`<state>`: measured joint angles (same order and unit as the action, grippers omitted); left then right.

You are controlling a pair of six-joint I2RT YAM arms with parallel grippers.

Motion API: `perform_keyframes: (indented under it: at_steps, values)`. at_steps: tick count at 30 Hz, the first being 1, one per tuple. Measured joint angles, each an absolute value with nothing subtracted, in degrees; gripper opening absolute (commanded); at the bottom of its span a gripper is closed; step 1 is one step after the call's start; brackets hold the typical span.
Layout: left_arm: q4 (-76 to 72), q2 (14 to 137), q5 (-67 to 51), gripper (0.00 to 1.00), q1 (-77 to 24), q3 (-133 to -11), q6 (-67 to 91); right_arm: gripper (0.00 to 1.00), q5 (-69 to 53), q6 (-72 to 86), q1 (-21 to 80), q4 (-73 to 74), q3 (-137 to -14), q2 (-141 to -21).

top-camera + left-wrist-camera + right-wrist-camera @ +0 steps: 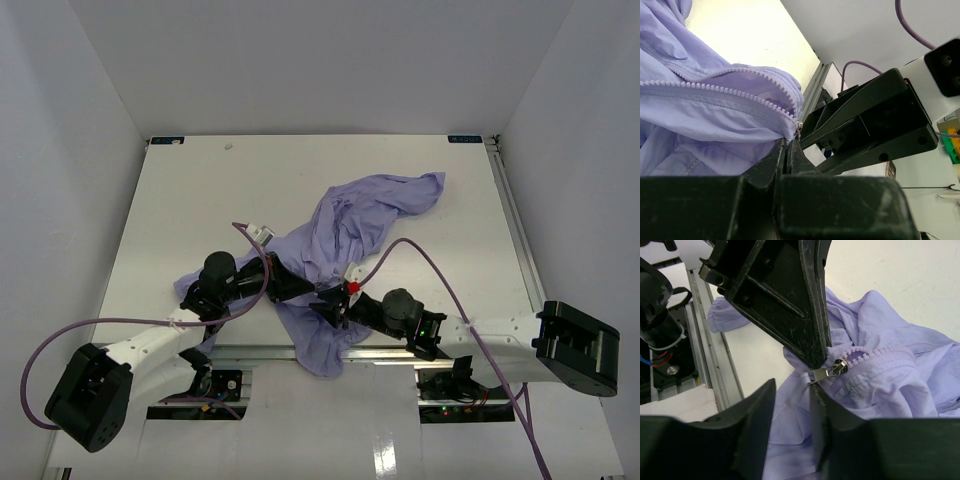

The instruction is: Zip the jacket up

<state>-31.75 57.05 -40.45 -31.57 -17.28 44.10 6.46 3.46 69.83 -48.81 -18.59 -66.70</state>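
The lavender jacket point(350, 225) lies crumpled in the middle of the table, with one part hanging over the near edge. My left gripper point(292, 285) is shut on the jacket's fabric right at the lower end of the zip point(715, 90); its tips point(788, 142) meet beside the metal slider point(799, 127). My right gripper point(328, 305) is open. In the right wrist view its fingertips point(792, 387) sit just below the silver zipper pull point(827, 372), with one finger point(819, 410) almost touching the pull. The left gripper point(785, 295) pinches the cloth just above the pull.
A metal rail point(270, 353) runs along the table's near edge under the hanging cloth. Purple cables point(420, 255) loop over both arms. White walls enclose the table point(200, 200) on three sides. Both grippers crowd together at the jacket's near hem.
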Motion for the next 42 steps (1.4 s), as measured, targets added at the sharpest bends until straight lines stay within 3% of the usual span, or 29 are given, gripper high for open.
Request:
perform_keyframes:
  at_steps: [10,21,42]
  values:
    - [-31.46,57.23,-39.91,0.00,-31.55,-17.28,43.51,0.41,2.52,5.86,67.02,-49.67,-18.61,-66.71]
    - [-31.53,57.35,-39.45,0.00,-31.24,-17.28,43.31,0.55,1.26,6.87,66.22,-49.76,-20.08,-67.30]
    - [-32.19,58.01,-39.22,0.00,-31.06,-17.23,43.46,0.66,2.16,7.07,63.14,-49.74,-23.86,-67.99]
